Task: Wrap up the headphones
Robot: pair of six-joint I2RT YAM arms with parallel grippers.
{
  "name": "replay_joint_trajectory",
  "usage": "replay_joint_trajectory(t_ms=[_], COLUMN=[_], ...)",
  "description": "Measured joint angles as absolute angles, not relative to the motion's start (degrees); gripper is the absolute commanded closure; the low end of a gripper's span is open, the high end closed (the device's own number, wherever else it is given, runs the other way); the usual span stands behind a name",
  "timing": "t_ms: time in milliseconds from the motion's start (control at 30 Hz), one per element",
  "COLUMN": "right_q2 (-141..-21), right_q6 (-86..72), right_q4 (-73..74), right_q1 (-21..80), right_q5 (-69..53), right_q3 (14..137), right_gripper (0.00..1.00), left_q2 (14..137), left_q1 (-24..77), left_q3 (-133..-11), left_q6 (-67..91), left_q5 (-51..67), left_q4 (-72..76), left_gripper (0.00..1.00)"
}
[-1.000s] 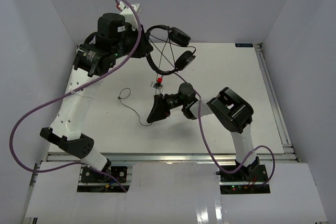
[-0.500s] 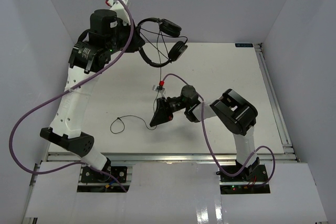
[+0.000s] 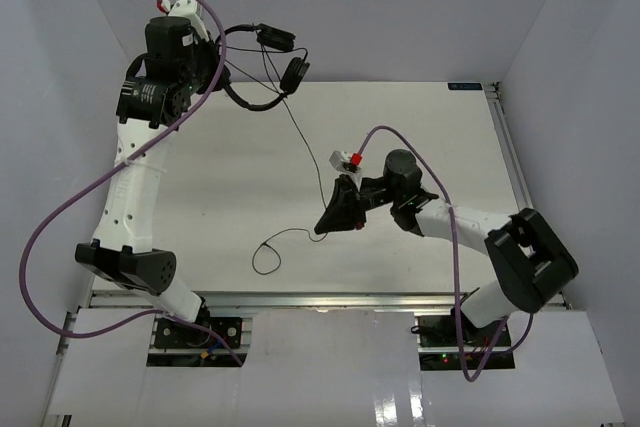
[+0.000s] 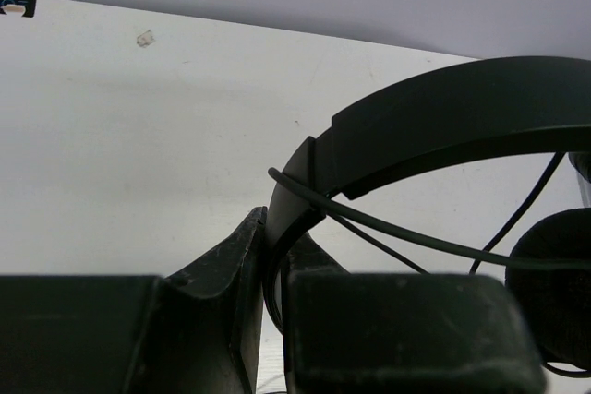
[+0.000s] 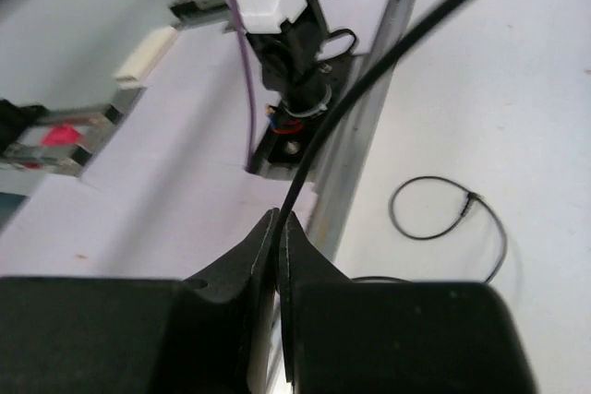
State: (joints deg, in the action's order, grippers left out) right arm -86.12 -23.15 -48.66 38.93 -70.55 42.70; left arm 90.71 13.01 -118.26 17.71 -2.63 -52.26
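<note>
Hanging headphones [image 3: 292, 73] clamped in left hand [image 4: 274, 239]; right hand [image 5: 278, 228] pinches cord [image 5: 369, 71].

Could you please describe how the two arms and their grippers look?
The left arm and right arm have white links and bulky black joint housings. A thick purple cable loops along each. The left gripper and right gripper have black tapered fingers. A small white block with a red mark sits at the right wrist.
</note>
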Motion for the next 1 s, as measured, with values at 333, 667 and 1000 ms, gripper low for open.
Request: replay_joint_trajectory(t_ms=[333,667,1000], right_q2=[-76.46,-74.81,-74.53], right_q6=[19.31,43.65,57.79], right_q4=[5.71,24.52,23.32], right_q1=[41.89,52.11,58.91], right_q5=[-45.68,-11.99,10.33], right_q3=[56.46,71.36,73.08], right_gripper=[0.92,0.92,0.92], left_q2=[91.15,98.15,104.27], left_q1=[12.10,12.10,12.11], left_q3=[-115.14,-105.01,-100.12], left_q6=[15.21,10.31,7.97], left_q5=[-7.78,-12.88,-12.18], left_q4=[-50.67,-48.35,-45.60], left_gripper=[1.00,1.00,1.00])
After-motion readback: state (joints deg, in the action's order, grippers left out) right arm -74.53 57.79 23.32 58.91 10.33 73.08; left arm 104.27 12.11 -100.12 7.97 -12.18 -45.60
